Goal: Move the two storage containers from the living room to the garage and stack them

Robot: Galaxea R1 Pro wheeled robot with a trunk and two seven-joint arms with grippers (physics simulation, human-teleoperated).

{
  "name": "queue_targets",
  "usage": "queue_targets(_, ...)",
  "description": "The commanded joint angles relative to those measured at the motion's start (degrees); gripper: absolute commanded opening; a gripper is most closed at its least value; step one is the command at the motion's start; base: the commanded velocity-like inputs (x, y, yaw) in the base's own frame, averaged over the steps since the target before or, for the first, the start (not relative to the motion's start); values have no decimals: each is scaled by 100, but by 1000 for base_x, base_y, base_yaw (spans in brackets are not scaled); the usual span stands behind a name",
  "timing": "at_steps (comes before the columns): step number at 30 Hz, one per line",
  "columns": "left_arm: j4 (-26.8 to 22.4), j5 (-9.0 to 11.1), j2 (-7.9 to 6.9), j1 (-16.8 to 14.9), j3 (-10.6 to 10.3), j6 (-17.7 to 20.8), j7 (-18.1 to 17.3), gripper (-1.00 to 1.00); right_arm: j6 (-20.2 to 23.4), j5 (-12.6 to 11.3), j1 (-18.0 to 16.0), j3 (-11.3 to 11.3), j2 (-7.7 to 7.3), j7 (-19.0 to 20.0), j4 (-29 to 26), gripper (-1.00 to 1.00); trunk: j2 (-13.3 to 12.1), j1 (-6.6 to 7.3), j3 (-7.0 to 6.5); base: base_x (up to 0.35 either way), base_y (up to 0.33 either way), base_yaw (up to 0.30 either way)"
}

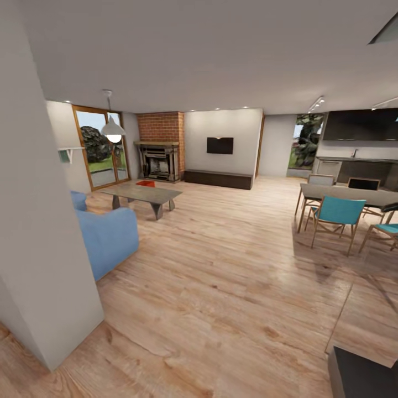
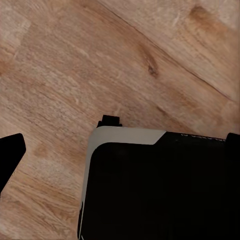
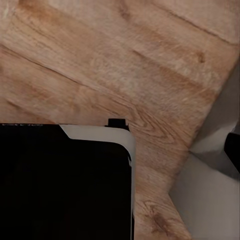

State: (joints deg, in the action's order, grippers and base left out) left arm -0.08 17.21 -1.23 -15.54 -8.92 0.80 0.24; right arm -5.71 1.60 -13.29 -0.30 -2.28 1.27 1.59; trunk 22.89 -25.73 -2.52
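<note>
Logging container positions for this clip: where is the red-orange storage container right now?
In the head view, a storage container sits on the wood floor far across the room at left, beyond the low coffee table, before the fireplace.

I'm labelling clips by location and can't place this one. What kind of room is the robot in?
Most likely an open-plan living room joined to a dining and kitchen area. A blue sofa faces a low coffee table and a brick fireplace, with a dining table to the right.
</note>
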Motion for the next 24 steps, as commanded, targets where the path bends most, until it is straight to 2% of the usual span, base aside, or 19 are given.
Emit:
queue_targets(1,-1,54,0,-1,-49,8,2,100,-34,16,-6,-5,-3,13,17,100,3,-5,2,321,0,0)
queue_targets(24,-1,53,-6,0,-49,8,2,100,-39,16,-6,-5,-9,13,17,100,3,-5,2,322,0,0)
